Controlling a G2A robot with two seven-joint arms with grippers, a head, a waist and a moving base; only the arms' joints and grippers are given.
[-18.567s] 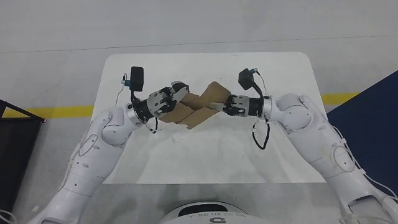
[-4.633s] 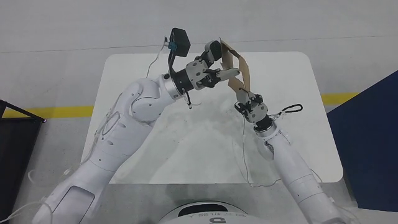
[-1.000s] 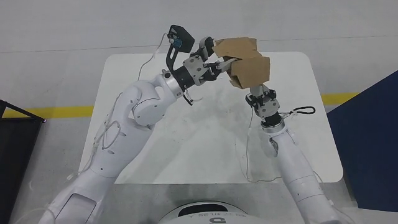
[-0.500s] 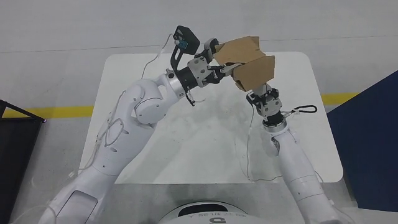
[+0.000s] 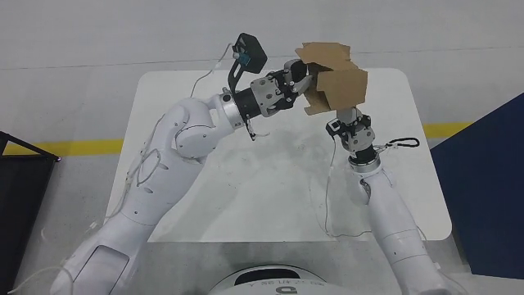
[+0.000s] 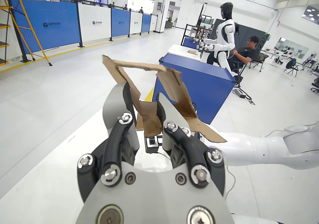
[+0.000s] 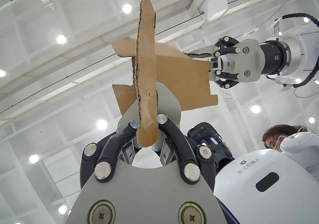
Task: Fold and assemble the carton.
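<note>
Left pincer (image 6: 143, 103) sits partly open at the carton's open side, right pincer (image 7: 147, 110) grips its lower panel from below; carton hangs above far edge of surface (image 5: 246, 197), shifted right and opened squarer over last second; flaps still loose, so assembly looks midway.

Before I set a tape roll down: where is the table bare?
Widest bare patch: the middle of the table, between the left arm and the right arm. Also free: the far right corner, beside the carton. Crowded: the far edge, where the left gripper is at the carton and the right gripper holds it.
</note>
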